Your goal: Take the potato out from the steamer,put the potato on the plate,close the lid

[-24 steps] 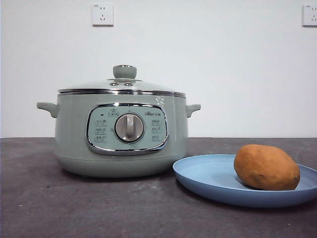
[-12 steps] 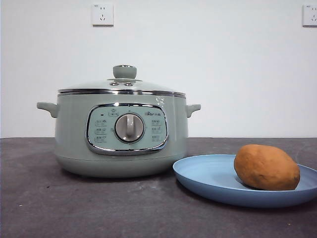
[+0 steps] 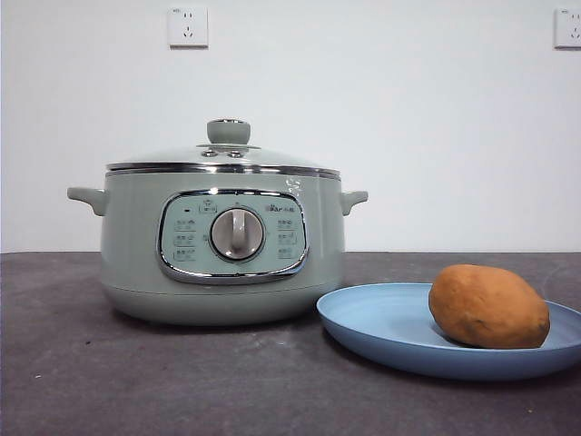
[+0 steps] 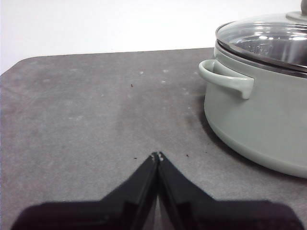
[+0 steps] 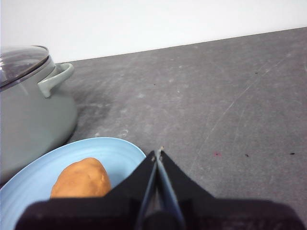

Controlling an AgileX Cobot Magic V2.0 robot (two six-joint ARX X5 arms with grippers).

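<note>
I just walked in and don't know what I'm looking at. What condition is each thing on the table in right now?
steamer: upright on the table, closed.
lid: seated on the steamer.
potato: lying on the plate.
plate: flat on the table beside the steamer.
left claw: shut, holding nothing.
right claw: shut, holding nothing, above the plate's edge.

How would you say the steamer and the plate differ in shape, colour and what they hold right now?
The steamer is tall and sage-green; the plate is shallow and light blue. The steamer is closed by its glass lid; the plate lies open. The plate bears the potato; nothing shows inside the steamer. Both are round and rest on the table.
</note>
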